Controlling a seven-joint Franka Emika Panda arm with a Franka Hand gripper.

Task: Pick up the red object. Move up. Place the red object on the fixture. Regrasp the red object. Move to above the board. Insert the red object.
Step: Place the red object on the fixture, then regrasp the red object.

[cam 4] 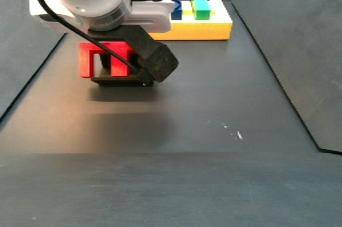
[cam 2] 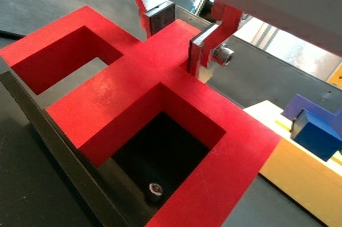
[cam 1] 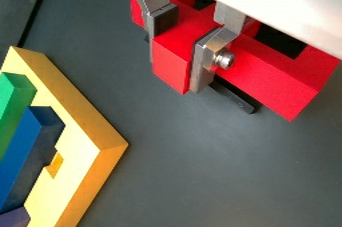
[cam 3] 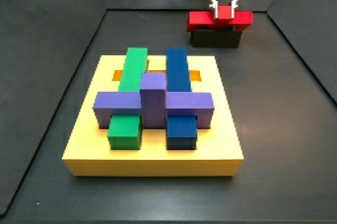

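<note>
Across the centre of a side view, the board [cam 3: 156,154] lay as a thick yellow slab on the dark floor, its orange slots [cam 3: 118,74] partly showing beside a long green block [cam 3: 133,74] and a long blue block [cam 3: 175,74], with a purple cross-shaped block [cam 3: 154,101] seated over both. In a wrist view only its yellow corner [cam 1: 83,131] showed at lower left, well apart from the arm's work.

At the upper right of that side view stood the fixture [cam 3: 215,37], a dark open-topped bracket, and the red object [cam 3: 216,18] rested on top of it. From the opposite side view the red object [cam 4: 102,59] sat in the upper left, partly hidden behind the arm's dark wrist housing, with the fixture [cam 4: 120,80] beneath it. A wrist view looked down into the bracket's dark hollow [cam 2: 160,166] between the red prongs [cam 2: 114,96].

The gripper [cam 1: 182,41] stood directly over the piece, its silver fingers [cam 1: 209,59] clamped on the red object's middle section, pads pressed against either face.
</note>
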